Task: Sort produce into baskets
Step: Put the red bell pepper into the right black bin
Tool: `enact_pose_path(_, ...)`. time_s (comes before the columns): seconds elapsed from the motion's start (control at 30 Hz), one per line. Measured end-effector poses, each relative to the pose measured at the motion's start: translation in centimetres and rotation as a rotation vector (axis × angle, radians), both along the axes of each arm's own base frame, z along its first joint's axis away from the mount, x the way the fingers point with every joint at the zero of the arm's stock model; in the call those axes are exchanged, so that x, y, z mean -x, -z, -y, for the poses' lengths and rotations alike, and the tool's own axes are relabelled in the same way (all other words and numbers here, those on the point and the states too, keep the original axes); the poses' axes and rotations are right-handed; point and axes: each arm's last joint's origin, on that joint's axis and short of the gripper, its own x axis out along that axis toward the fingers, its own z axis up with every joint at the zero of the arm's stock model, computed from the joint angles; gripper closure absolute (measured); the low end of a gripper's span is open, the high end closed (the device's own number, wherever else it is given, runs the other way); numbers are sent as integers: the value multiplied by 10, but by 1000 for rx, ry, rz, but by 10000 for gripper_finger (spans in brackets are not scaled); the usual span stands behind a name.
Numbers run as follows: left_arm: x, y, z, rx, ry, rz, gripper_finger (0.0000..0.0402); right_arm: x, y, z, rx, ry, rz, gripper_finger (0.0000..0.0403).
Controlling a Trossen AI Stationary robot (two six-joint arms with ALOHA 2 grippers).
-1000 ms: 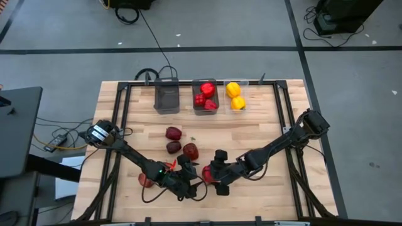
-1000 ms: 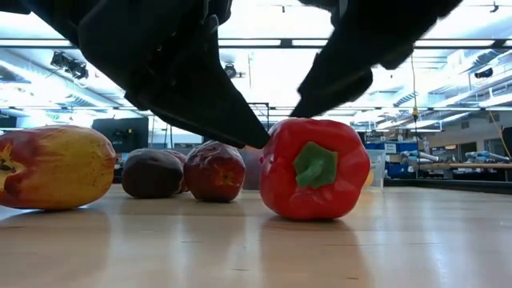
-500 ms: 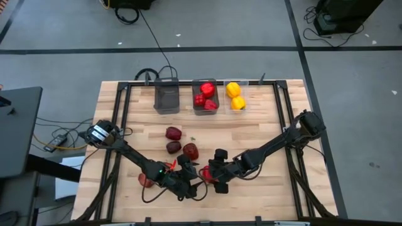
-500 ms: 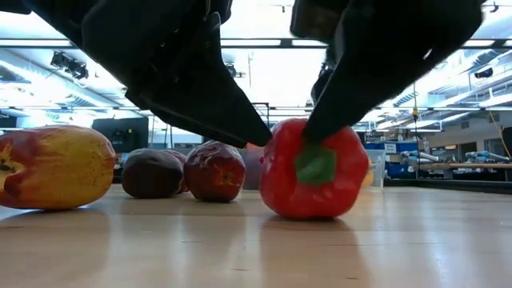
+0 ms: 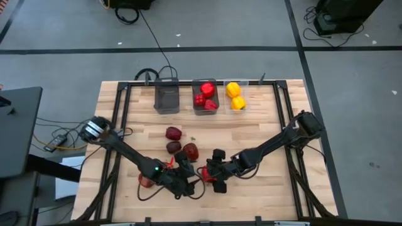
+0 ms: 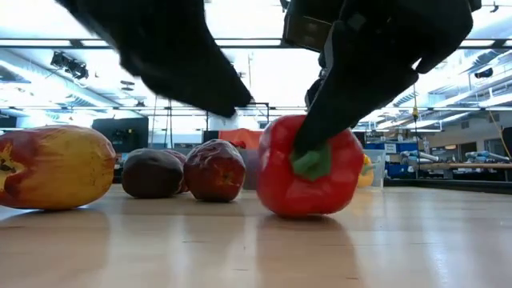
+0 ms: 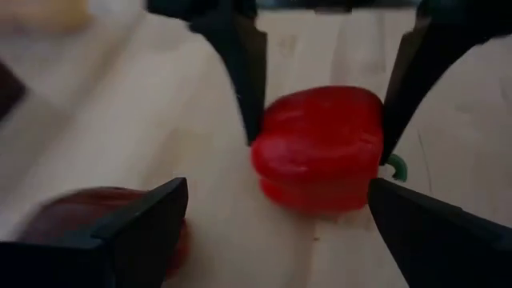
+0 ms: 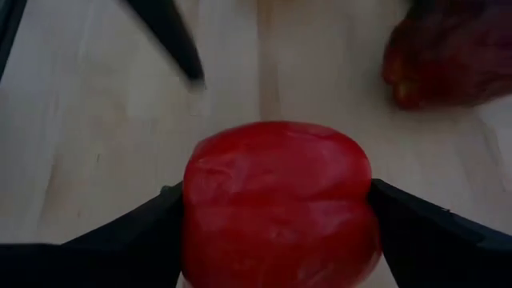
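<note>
Down at the bench's [image 5: 264,135] near edge, about six o'clock, the right gripper [image 8: 276,210] has its jaws pressed on both flanks of a red bell pepper [image 6: 310,168]. The left gripper [image 5: 182,179] waits just beside it at nine o'clock, jaws wide and empty. Three dark apples [image 5: 173,134] cluster at eleven o'clock. The low view shows a red-yellow apple [image 6: 54,166]. From above, three baskets [image 5: 166,95] line the far edge.

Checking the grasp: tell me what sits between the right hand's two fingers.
The red bell pepper sits between them, resting on the table. The right wrist view shows a dark finger against each side of it.
</note>
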Motion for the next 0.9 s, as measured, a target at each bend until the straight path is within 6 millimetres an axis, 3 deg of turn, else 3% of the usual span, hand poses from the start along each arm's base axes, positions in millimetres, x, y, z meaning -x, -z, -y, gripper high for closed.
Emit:
enact_pose_path(0.13,16,-27,-9,-59,-31,-9,10,-2,-15,13,40,40,46,56)
enact_pose_path(0.33,35,-49,-33,-133,-73,-97,10,-12,-35,60,132,132,113,54)
enact_pose_path(0.67,44,-38,-80,-200,-224,-323,10,-16,-79,176,259,365,271,54)
enact_pose_path(0.9,41,-25,-111,-184,-259,-412,10,1,-74,265,280,537,212,50)
